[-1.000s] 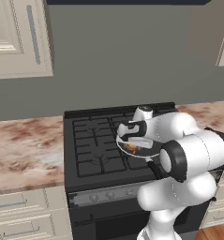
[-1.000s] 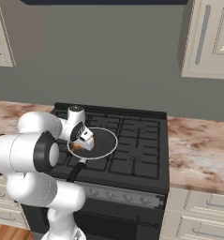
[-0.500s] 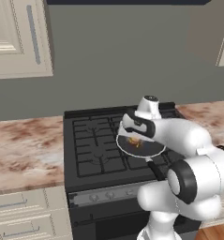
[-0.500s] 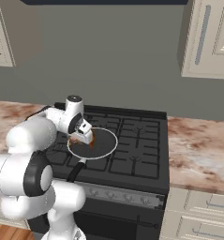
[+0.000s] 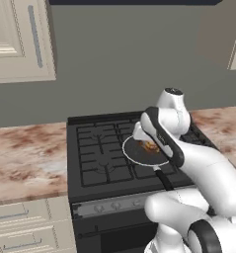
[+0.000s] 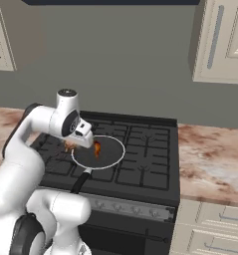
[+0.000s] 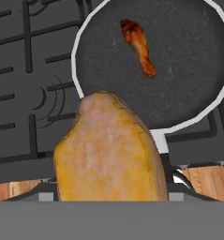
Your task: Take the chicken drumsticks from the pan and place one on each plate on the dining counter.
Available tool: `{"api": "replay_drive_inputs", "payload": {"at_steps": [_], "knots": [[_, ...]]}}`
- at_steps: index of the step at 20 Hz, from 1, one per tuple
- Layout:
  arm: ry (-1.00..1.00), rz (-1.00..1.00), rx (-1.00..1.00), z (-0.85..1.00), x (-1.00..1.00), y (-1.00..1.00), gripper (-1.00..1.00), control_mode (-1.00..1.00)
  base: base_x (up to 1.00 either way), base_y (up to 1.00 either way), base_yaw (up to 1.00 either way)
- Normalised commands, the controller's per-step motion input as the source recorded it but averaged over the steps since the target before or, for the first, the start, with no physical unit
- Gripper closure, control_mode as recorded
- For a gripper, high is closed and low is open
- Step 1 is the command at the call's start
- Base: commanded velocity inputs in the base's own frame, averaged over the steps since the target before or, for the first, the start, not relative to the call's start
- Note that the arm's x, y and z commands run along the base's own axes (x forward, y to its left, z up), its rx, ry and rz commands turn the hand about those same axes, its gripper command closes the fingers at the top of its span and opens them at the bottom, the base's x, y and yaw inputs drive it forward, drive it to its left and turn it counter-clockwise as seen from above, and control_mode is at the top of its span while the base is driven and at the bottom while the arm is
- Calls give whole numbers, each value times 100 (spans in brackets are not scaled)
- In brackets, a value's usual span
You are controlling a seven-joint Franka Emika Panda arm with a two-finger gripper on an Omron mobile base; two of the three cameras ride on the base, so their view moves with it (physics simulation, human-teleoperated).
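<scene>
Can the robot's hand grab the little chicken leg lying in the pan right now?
Probably not yet. The gripper already holds one chicken drumstick above the stove, so its jaws are full. The other drumstick lies uncovered in the pan, so nothing else blocks it.

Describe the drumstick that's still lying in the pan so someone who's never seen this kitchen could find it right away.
Find the black stove between the mottled stone counters; on its front burner sits the round dark pan with a pale rim. The drumstick lies on the pan's floor, slim, golden-orange with a darker red-brown end. The other drumstick is raised above the stove at the gripper, not in the pan.
</scene>
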Motion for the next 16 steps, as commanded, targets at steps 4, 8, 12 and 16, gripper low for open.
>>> {"api": "replay_drive_inputs", "payload": {"at_steps": [4,8,12,16], "knots": [[1,2,-3,41,-68,-10,100,-100,0,0,0],[-8,0,0,24,-48,-6,100,-100,0,0,0],[0,0,0,0,-1,0,100,-100,0,0,0],[0,0,0,0,0,0,100,-100,0,0,0]]}}
